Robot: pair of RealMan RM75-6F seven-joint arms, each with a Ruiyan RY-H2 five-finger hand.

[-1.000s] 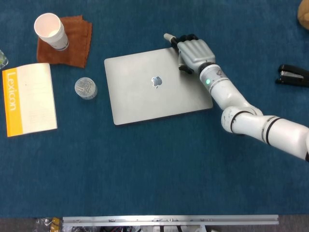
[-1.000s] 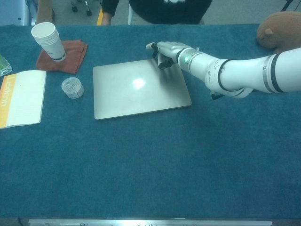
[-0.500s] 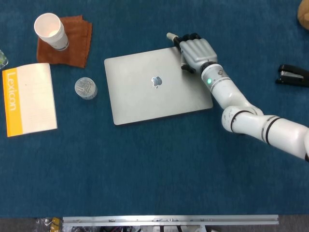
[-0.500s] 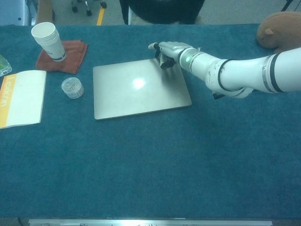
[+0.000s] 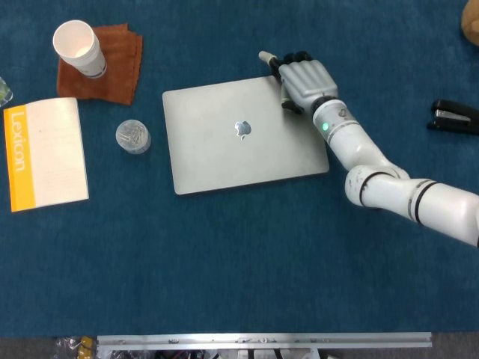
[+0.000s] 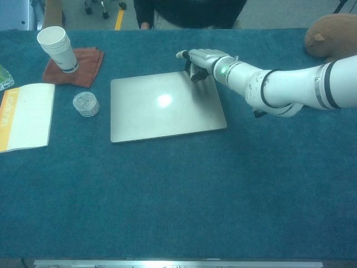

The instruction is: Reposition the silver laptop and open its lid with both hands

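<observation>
The silver laptop (image 5: 243, 134) lies closed and flat on the blue table covering (image 5: 239, 269), near the middle of the table, its edges turned slightly out of line with the table edge. The lid carries an apple-shaped logo (image 5: 242, 129) at its centre; in the chest view the logo reads only as a bright spot on the laptop (image 6: 167, 106).

The right hand (image 5: 303, 78) rests at the far right corner of the lid. Its fingers are curled downward over that corner, with the dark fingertips (image 5: 288, 58) at or just past the far edge; one pale digit points out to the left beyond the corner. Whether the fingers clamp the lid edge or only lie against it cannot be told. A green indicator light (image 5: 324, 126) shows on the wrist. In the chest view the same hand (image 6: 199, 60) sits over that corner. The left hand appears in neither view.

Left of the laptop:
- a small round clear container (image 5: 133, 137), just beside the laptop;
- a booklet (image 5: 45, 152) with an orange spine strip printed "Lexicon";
- a white paper cup (image 5: 78, 48) standing on a brown cloth (image 5: 112, 63).

A black stapler (image 5: 453, 117) lies at the right edge.
</observation>
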